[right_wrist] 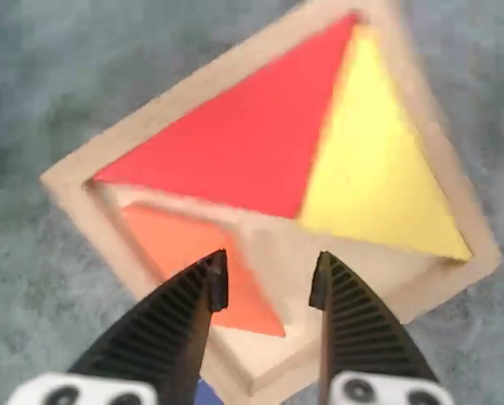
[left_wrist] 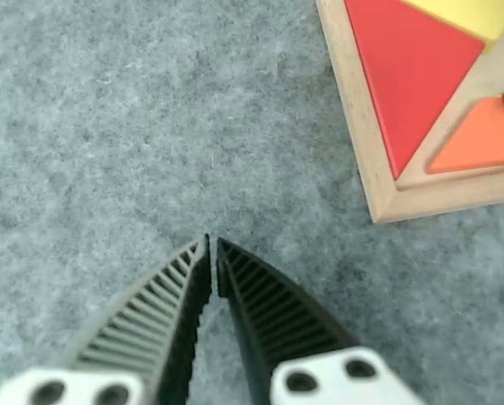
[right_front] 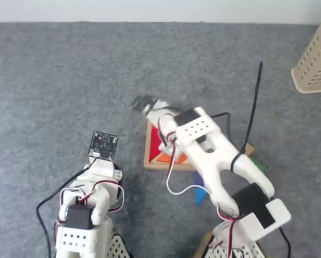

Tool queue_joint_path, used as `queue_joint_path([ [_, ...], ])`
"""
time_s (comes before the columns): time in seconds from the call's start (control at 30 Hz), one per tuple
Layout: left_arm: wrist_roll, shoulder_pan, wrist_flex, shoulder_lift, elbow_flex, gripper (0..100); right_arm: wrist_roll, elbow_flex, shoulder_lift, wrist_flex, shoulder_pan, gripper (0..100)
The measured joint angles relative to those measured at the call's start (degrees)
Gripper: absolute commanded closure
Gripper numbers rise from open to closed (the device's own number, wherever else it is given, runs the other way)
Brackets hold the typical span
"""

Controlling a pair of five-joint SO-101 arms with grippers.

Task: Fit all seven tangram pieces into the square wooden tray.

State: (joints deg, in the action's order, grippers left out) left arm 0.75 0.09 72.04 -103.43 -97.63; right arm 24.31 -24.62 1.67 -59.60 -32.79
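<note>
The right gripper [right_wrist: 268, 283] hangs empty, jaws parted a moderate way, directly above the square wooden tray [right_wrist: 66, 187]. The tray's large red triangle [right_wrist: 235, 143] and yellow triangle [right_wrist: 370, 169] lie ahead of the fingertips, with the smaller orange parallelogram [right_wrist: 188, 249] under one finger and bare tray floor between the two. The left gripper [left_wrist: 211, 246], jaws all but closed on nothing, sits over grey carpet [left_wrist: 108, 126], the tray ahead and off to one side. A loose blue piece [right_front: 201, 195] and a green piece [right_front: 259, 165] lie back beside the right arm [right_front: 219, 156], so that arm looks the nearer one to fetch them.
</note>
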Motion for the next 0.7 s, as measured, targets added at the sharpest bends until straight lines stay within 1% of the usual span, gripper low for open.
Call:
queue_joint_path([
  [0.07,0.00,0.00,0.00,0.00,0.00,99,-2.11,0.00,0.00,0.62,0.53,85.7],
  [0.2,0.00,0.00,0.00,0.00,0.00,99,-3.16,0.00,0.00,0.88,0.70,95.4],
  [0.27,0.00,0.00,0.00,0.00,0.00,99,-3.25,0.00,0.00,0.88,0.70,98.2],
  [0.53,0.00,0.00,0.00,0.00,0.00,99,-4.04,0.00,0.00,0.79,0.70,99.2],
  [0.6,0.00,0.00,0.00,0.00,0.00,99,-4.66,0.00,0.00,0.79,-0.35,99.2],
  [0.7,0.00,0.00,0.00,0.00,0.00,99,-4.48,0.00,0.00,0.70,-3.78,99.2],
])
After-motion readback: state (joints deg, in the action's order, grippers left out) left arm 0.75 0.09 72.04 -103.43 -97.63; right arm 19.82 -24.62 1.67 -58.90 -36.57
